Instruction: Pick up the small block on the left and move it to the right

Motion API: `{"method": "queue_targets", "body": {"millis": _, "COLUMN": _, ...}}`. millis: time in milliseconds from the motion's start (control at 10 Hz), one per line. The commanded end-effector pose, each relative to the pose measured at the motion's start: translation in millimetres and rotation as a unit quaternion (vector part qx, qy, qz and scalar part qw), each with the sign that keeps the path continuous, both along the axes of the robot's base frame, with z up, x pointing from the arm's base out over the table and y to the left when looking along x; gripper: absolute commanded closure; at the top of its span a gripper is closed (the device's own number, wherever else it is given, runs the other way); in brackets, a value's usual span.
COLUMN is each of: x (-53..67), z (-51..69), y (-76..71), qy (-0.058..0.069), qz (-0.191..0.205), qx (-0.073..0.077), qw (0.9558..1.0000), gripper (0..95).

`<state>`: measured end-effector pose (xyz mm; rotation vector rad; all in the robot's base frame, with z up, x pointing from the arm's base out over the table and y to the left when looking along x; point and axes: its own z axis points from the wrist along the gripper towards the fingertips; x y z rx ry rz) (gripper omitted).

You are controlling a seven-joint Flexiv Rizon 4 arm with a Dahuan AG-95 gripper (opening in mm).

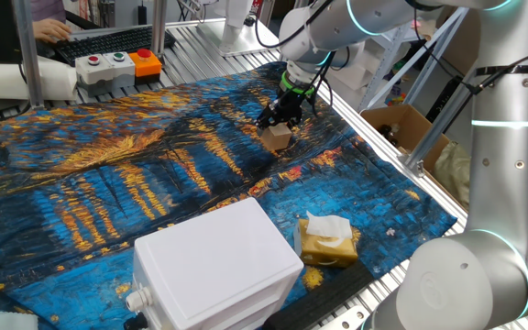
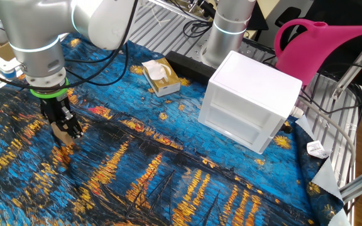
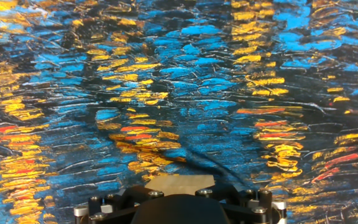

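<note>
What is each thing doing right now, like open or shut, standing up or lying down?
Black two-finger gripper: open, pointing down over the block.
Small light-tan cube block: on the cloth, not lifted.
Large white plastic box: resting on the cloth.
Yellow-brown tissue packet: lying flat, white tissue sticking out.

The gripper [image 1: 280,117] stands straight above the small block [image 1: 276,137], which rests on the cloth [image 1: 108,183]. The white box [image 1: 216,261] and the tissue packet [image 1: 326,243] lie well apart from it, side by side.
</note>
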<state>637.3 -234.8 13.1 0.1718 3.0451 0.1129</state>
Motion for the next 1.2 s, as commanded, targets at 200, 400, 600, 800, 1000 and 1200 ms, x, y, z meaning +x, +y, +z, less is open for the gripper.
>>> {"method": "queue_targets", "body": {"millis": 200, "x": -0.6, "z": -0.7, "y": -0.2, "qy": 0.000, "qz": 0.001, "qx": 0.003, "qw": 1.0000, "gripper": 19.0}}
{"method": "queue_targets", "body": {"millis": 400, "x": -0.7, "z": -1.0, "y": -0.2, "qy": 0.000, "qz": 0.004, "qx": 0.005, "qw": 1.0000, "gripper": 38.0}}
{"method": "queue_targets", "body": {"millis": 600, "x": -0.7, "z": -1.4, "y": -0.3, "qy": 0.000, "qz": 0.006, "qx": 0.005, "qw": 1.0000, "gripper": 38.0}}
{"method": "queue_targets", "body": {"millis": 800, "x": -0.8, "z": -2.0, "y": -0.4, "qy": 0.000, "qz": 0.008, "qx": 0.006, "qw": 1.0000, "gripper": 57.0}}
{"method": "queue_targets", "body": {"millis": 1000, "x": -0.8, "z": -2.0, "y": -0.4, "qy": -0.001, "qz": 0.015, "qx": 0.005, "qw": 0.9999, "gripper": 76.0}}
{"method": "queue_targets", "body": {"millis": 1200, "x": -0.9, "z": -2.0, "y": -0.4, "qy": 0.000, "qz": 0.019, "qx": 0.004, "qw": 0.9998, "gripper": 95.0}}
